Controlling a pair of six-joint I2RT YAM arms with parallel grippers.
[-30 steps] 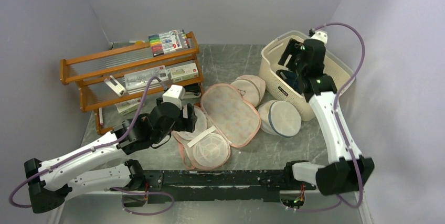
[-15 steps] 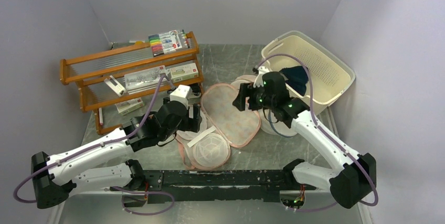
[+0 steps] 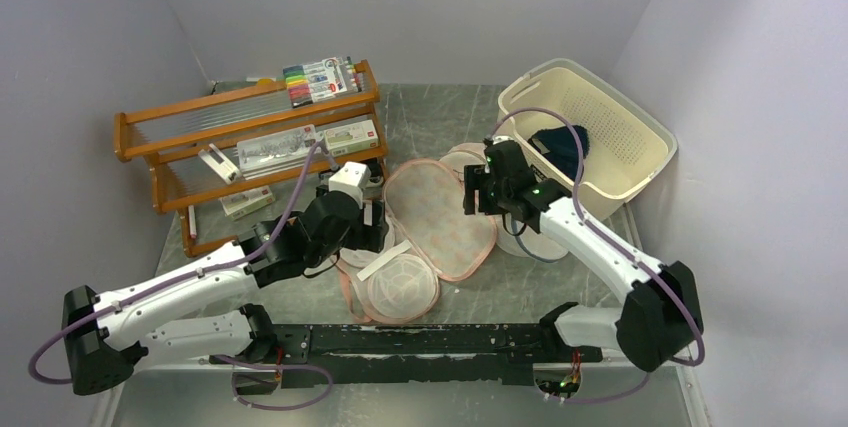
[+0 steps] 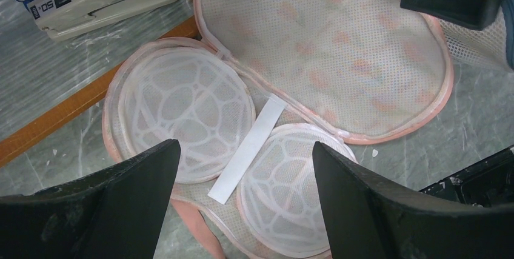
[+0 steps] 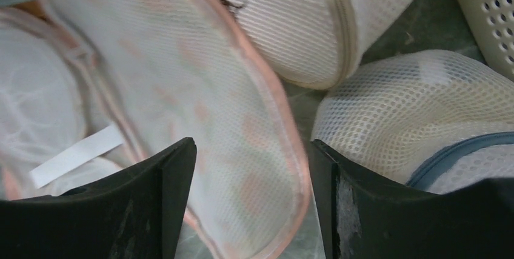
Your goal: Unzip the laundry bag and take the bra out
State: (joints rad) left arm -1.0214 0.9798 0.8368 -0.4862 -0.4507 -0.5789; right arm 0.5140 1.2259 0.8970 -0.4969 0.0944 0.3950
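While laundry bag [image 3: 440, 217] is lying open, long axis running upper left to lower right, left jaws and right jaws are hovering apart above it, empty.

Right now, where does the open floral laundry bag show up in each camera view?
Top external: the laundry bag lies open at the centre of the picture.
Left wrist: the laundry bag fills most of the frame, its flap at upper right.
Right wrist: the laundry bag flap runs diagonally across the left half.
Shared landmark: the white strip inside the bag.
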